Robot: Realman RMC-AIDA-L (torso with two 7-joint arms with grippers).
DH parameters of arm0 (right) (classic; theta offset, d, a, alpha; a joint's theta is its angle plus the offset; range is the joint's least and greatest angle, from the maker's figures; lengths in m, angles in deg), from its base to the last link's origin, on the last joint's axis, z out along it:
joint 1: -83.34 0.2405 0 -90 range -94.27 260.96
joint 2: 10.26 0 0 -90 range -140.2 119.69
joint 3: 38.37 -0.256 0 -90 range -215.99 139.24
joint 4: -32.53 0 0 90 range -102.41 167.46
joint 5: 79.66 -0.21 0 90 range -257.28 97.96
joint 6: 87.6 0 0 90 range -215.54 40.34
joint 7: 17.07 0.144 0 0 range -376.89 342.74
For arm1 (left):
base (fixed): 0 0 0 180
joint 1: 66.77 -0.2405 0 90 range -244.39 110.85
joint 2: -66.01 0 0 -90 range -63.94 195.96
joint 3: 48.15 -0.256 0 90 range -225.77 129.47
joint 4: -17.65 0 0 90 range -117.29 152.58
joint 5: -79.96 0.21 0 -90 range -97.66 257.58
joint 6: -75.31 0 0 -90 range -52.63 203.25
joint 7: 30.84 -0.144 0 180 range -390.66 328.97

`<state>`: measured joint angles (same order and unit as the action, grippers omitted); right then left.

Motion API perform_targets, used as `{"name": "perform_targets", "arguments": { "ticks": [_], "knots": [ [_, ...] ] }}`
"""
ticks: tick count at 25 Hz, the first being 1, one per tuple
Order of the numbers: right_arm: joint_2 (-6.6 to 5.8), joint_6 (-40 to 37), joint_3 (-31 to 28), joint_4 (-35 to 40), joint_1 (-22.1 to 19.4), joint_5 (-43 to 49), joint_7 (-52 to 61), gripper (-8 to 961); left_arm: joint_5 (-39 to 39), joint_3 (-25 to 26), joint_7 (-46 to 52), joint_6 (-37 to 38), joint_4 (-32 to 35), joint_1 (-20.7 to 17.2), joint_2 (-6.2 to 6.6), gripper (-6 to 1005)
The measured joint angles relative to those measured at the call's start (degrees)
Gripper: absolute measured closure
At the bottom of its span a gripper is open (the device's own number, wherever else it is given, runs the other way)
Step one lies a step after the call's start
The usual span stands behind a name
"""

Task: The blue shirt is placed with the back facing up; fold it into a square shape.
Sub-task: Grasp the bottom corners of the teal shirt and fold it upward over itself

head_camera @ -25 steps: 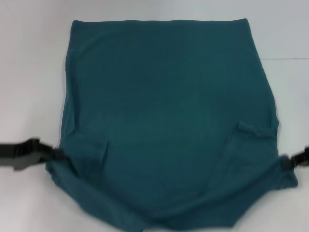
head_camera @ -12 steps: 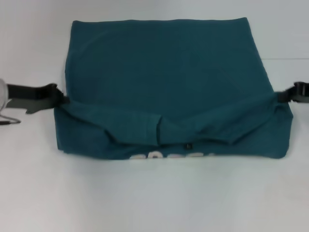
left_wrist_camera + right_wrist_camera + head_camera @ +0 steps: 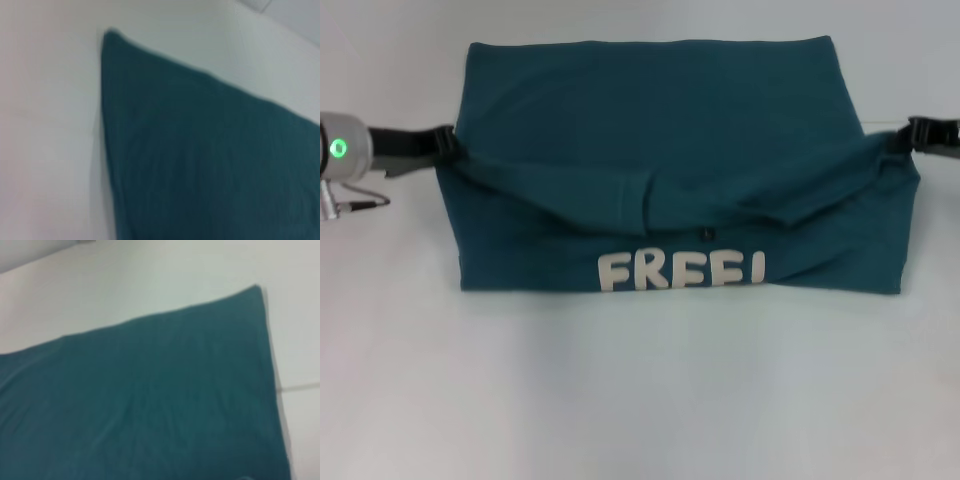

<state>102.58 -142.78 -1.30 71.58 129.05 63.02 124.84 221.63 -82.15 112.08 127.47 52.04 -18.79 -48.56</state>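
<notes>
A plain white table (image 3: 640, 400) fills the head view. The blue shirt (image 3: 660, 130) is spread across the upper centre of the frame, its near part lifted and doubled back so that white letters "FREE!" (image 3: 680, 270) are shown along the lower fold. The left gripper (image 3: 448, 143) is clenched on the shirt's edge at mid-left, and the right gripper (image 3: 910, 133) is clenched on the edge at mid-right.

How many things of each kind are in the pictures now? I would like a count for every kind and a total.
Blue shirt: 1
End effectors: 2, the left end effector and the right end effector, one at each side of the shirt
White table: 1
Total: 4
</notes>
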Motion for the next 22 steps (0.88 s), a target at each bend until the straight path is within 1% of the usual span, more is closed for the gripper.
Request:
{"name": "perform_targets", "arguments": {
  "ticks": [3,5,9,12,14,17,22],
  "knots": [
    [0.20,4.8,0.8,-1.3,1.2,0.0,0.1,918,-1.2,-0.1,-4.1,-3.2,0.2,0.7,-0.98,1000],
    [0.41,8.5,1.4,-2.6,1.8,0.0,0.1,918,-1.3,-1.0,-5.7,-7.5,-0.1,1.6,-1.91,1000],
    [0.95,14.9,4.5,-5.8,2.9,0.0,-0.8,917,-1.1,-5.8,-5.6,-15.8,-1.6,2.4,-2.94,1000],
    [1.57,19.2,7.7,-7.9,3.3,0.0,-1.5,917,-1.1,-8.4,-5.4,-19.2,-2.1,2.5,-3.72,1000],
    [1.91,21.3,9.1,-8.5,3.5,0.0,-1.6,918,-1.0,-8.9,-5.4,-20.6,-2.0,2.5,-4.13,1000],
    [2.00,22.4,10.0,-8.5,4.0,0.0,-1.6,918,-0.9,-8.9,-5.3,-22.1,-2.0,2.5,-4.48,1000],
    [1.22,22.7,10.1,-8.3,5.6,-0.1,-1.4,917,-0.9,-8.7,-5.0,-23.5,-1.7,2.6,-4.56,1001]
  ]
}}
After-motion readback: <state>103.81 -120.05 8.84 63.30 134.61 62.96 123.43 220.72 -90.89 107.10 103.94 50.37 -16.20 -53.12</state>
